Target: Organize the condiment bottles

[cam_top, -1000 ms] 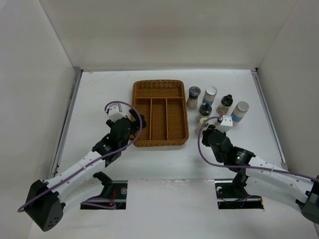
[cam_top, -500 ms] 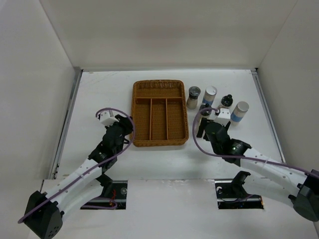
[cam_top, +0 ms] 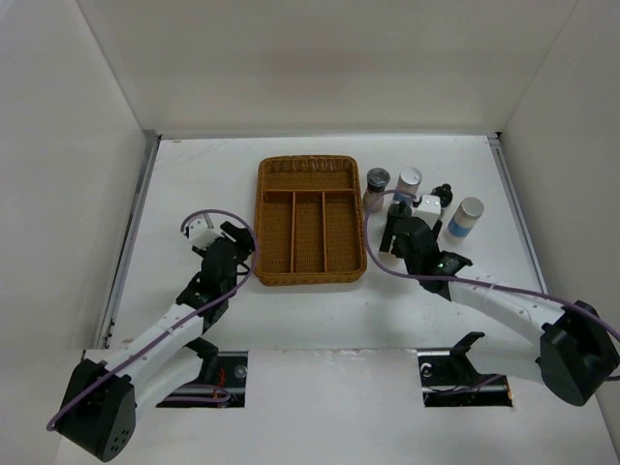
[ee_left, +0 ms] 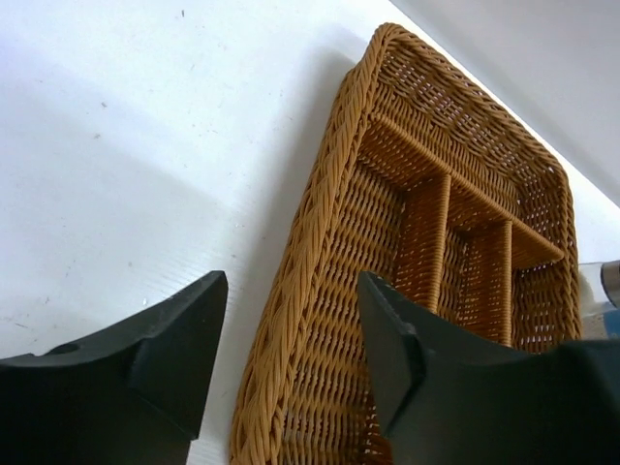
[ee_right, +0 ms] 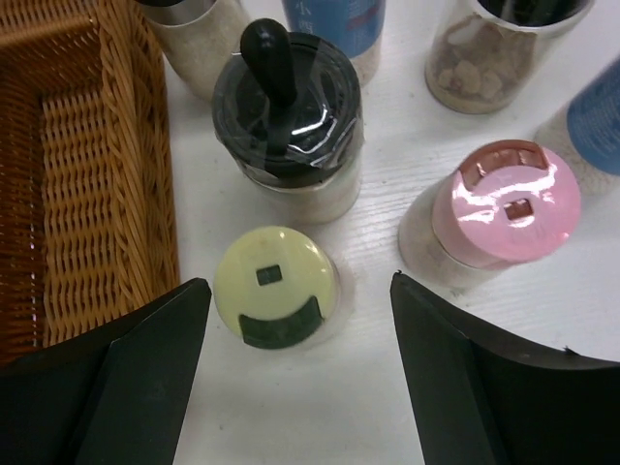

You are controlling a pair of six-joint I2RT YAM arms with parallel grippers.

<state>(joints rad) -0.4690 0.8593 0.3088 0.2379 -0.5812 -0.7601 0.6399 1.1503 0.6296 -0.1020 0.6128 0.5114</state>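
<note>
We find the left pincer spread apart, the left rim of the wicker tray lying between its fingers. The right pincer likewise stands apart, the yellow-green-lidded jar between its fingers. Just ahead sits the black-lidded jar; ahead and right, the pink-lidded jar. A further jar beyond is cropped, seemingly blue-labelled.

Blue-label bottle, brown-filled jar: tops beyond R-wrist view's upper edge; tray left part likewise.
</note>
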